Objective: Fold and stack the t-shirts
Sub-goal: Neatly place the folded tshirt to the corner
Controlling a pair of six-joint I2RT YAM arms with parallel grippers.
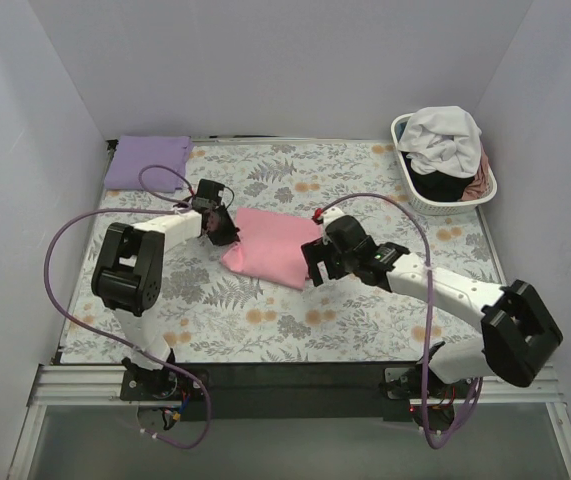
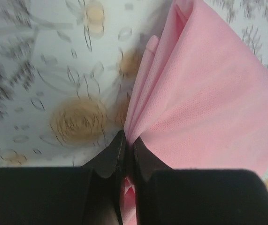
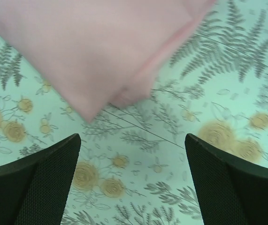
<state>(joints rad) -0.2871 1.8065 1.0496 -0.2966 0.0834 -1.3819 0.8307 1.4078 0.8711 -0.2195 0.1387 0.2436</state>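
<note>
One purple shirt lay folded at upper left. The pink shirt, folded mid-frame on the desk, was pinched by the left jaws; the right jaws gaped empty. Unfolded shirts waited in the basket.

Bare cover between basket, lavender tee

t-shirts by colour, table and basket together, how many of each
light pink folded cotton tee: 1
lavender folded cotton tee: 1
white crumpled tee, in white slatted plastic basket: 1
black tee, basket: 1
dusty pink tee, basket: 1
total: 5
</note>
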